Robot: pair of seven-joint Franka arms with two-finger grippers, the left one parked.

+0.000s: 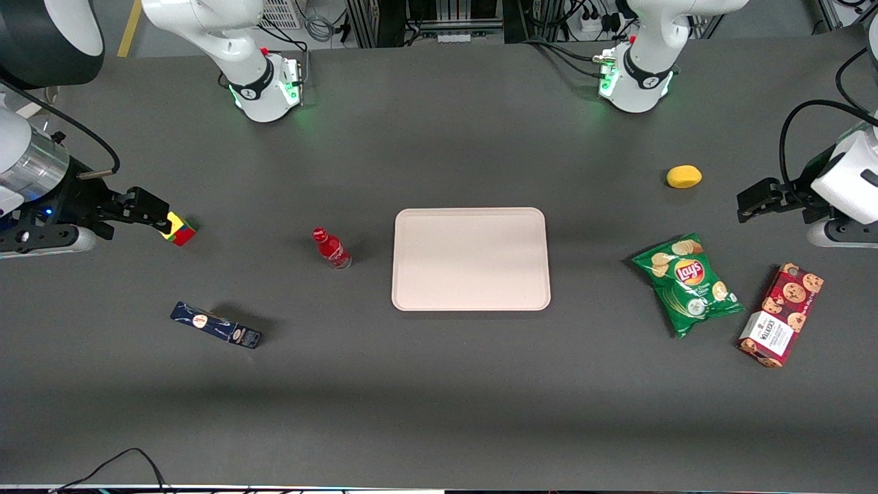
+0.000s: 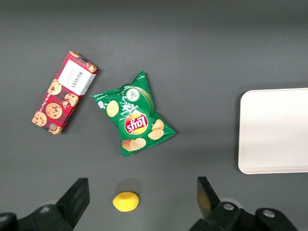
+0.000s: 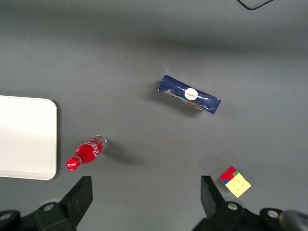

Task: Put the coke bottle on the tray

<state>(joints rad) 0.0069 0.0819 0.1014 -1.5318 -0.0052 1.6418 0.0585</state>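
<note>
Dark grey matte desk [image 1: 439,398], cables and rack gear along its edge farthest from front camera. Tray [image 1: 470,259] flat at desk centre, nothing on it. Coke bottle [image 1: 332,248] on its side on desk beside tray, toward working arm's end, apart from rim. Gripper [image 3: 144,202] high above desk near colour cube [image 1: 179,229], jaws wide, holding nothing.

Tray [image 3: 26,137] cut by picture edge in both wrist views. Gripper [image 1: 167,221] overlaps puzzle cube [image 1: 181,232], part hidden. Dark blue pack [image 1: 216,325] label too small to read.
</note>
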